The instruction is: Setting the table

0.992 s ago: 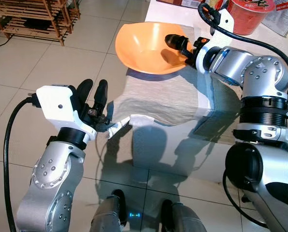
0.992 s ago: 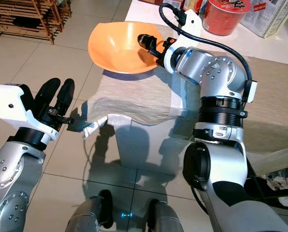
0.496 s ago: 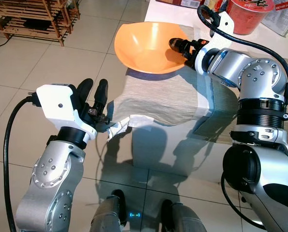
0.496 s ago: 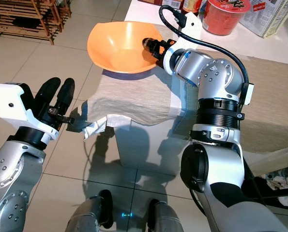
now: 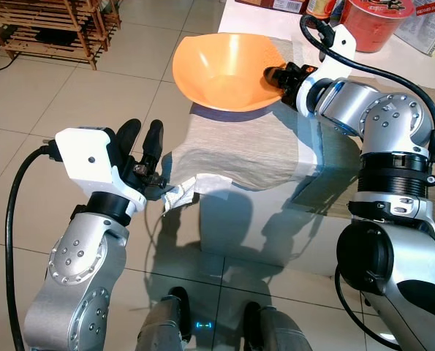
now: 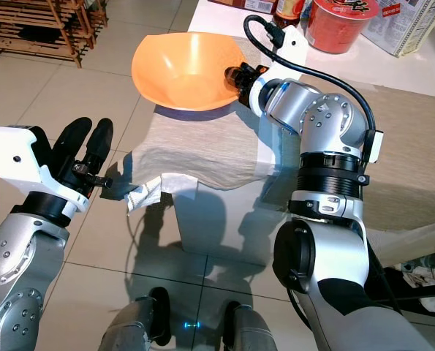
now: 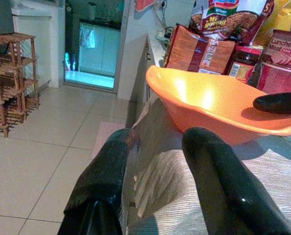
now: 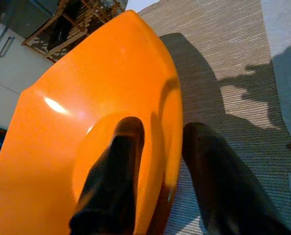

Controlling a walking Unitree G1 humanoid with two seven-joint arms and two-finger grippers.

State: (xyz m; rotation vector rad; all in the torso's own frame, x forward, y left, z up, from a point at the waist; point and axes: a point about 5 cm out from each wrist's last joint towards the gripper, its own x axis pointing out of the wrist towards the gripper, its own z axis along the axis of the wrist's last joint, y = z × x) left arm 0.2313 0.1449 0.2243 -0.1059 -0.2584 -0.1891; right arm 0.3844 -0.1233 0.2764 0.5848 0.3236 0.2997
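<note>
An orange bowl (image 5: pixel 217 62) sits on a grey cloth (image 5: pixel 239 146) at the near left corner of the white table (image 5: pixel 240 18). My right gripper (image 5: pixel 273 73) is at the bowl's right rim. In the right wrist view one finger (image 8: pixel 118 166) is inside the bowl (image 8: pixel 81 98) and the other is outside, not yet closed on the rim. My left gripper (image 5: pixel 142 128) is off the table's corner, fingers apart. The cloth's curled front corner (image 5: pixel 179 193) lies to the right of them, and the left wrist view shows the cloth (image 7: pixel 150 171) there.
A wooden rack (image 5: pixel 49 29) stands on the tiled floor at the far left. A red cup (image 5: pixel 378 18) and food packets (image 7: pixel 199 49) crowd the back of the table. The cloth hangs over the table's near edge.
My right gripper has moved down over the bowl's right rim, and the bowl has hardly moved. The left arm and the cloth corner are nearly unchanged.
</note>
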